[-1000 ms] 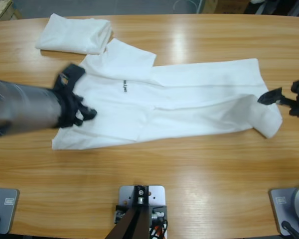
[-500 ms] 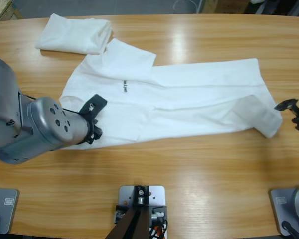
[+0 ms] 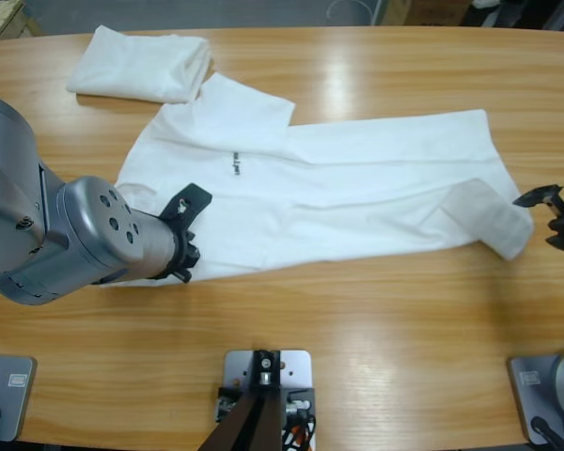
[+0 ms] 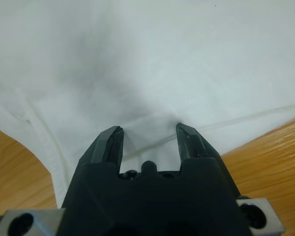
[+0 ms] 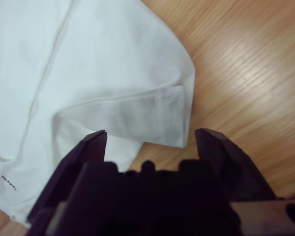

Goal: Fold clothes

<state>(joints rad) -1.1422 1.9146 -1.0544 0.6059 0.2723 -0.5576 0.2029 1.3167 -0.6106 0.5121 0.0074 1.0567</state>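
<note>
On the near side of the table (image 3: 357, 319) I have my left pincer (image 4: 148, 142) spread and pressed down over the near edge of the shirt (image 3: 338, 188), a strip of hem lying between its jaws but not yet pinched. The shirt lies flat and lengthwise across the middle of the table, already narrowed by one fold, its dark chest print (image 3: 234, 163) facing up and one sleeve (image 3: 249, 113) turned toward the far side. At the other end my right pincer (image 5: 150, 142) waits just off the cloth, jaws wide, lined up on the folded-over corner (image 5: 152, 115) beside bare wood. Beyond, at the far corner, a second shirt (image 3: 141, 64) sits folded and set aside. I judge the step in hand to be taking hold of the edge for the next fold. The next move, as I read it, calls for closing the left jaws on the hem, bringing the right in to catch its corner, then lifting both together so the cloth carries over evenly.
</note>
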